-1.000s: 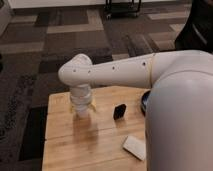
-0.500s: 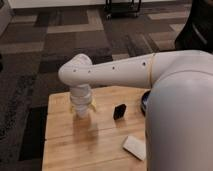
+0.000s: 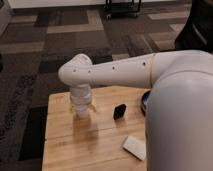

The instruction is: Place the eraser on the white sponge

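The eraser (image 3: 119, 111), a small black block, stands on the wooden table (image 3: 65, 145) near its middle. The white sponge (image 3: 135, 147), a flat pale pad, lies nearer the front edge, to the right of and below the eraser. My white arm reaches in from the right and bends down at the table's left part. There my gripper (image 3: 82, 112) points down at the wood and stands open, well to the left of the eraser and touching neither thing.
A dark round object (image 3: 144, 101) shows at the table's right, half hidden behind my arm. Patterned carpet surrounds the table. A black wheeled stand (image 3: 122, 7) is at the far back.
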`<state>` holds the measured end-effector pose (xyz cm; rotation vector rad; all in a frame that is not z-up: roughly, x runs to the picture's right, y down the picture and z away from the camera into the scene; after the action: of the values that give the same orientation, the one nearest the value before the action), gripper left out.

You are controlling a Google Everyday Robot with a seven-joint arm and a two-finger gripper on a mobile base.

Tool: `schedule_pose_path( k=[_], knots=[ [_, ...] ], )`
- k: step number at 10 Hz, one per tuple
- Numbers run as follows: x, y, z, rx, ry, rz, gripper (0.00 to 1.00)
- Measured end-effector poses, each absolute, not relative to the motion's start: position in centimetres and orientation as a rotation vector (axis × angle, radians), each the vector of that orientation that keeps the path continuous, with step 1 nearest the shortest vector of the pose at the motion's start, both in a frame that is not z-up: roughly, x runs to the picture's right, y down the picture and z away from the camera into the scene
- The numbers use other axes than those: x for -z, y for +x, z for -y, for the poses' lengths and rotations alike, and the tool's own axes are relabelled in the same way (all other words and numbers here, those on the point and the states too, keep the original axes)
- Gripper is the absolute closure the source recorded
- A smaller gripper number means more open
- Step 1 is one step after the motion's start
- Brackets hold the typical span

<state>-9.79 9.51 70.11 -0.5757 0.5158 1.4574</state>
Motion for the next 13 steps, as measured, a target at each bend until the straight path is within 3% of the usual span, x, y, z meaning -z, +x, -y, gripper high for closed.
schedule_pose_path(
  k=[6, 13],
  knots=[
    [-69.0, -5.2, -7.1, -1.527, -0.587, -0.450, 0.35],
    [-67.2, 2.3, -5.1, -1.442, -0.509, -0.505, 0.35]
  ],
)
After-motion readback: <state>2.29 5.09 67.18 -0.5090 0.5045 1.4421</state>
